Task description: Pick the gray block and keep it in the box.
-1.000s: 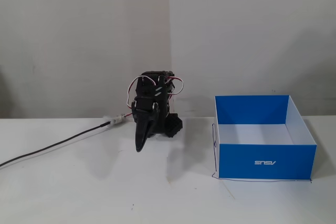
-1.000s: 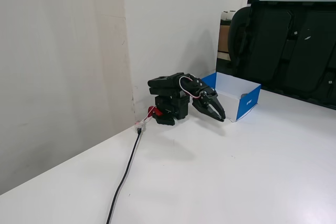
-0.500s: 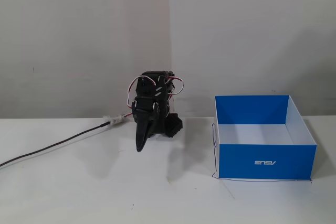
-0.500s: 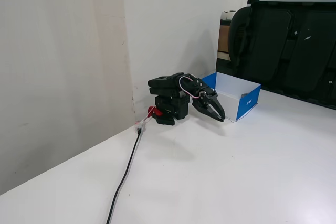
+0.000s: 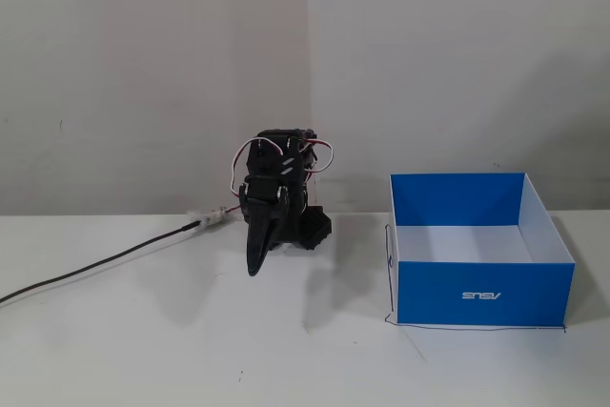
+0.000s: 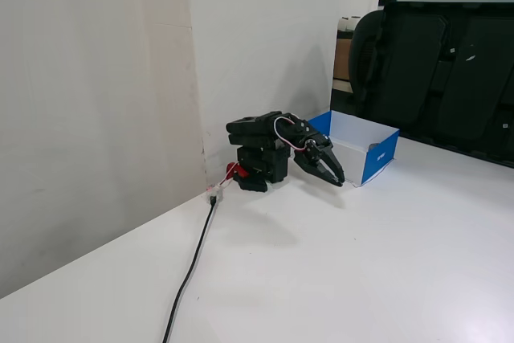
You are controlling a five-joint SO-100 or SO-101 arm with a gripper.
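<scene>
Pincer (image 5: 253, 270) (image 6: 338, 181) looks closed and empty, tips pointing down just above the tabletop (image 5: 191, 350), arm folded up near the wall. Blue box (image 5: 481, 250) (image 6: 361, 149) sits to its right in the front view. No gray block visible anywhere, so I'd say it's barely started: next job is locating it.

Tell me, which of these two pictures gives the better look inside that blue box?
The fixed view from the front: the blue box faces the camera, so its white floor and blue inner walls show, with no block visible inside. In the other fixed view the box sits far back, partly behind the gripper, its floor mostly hidden.
</scene>
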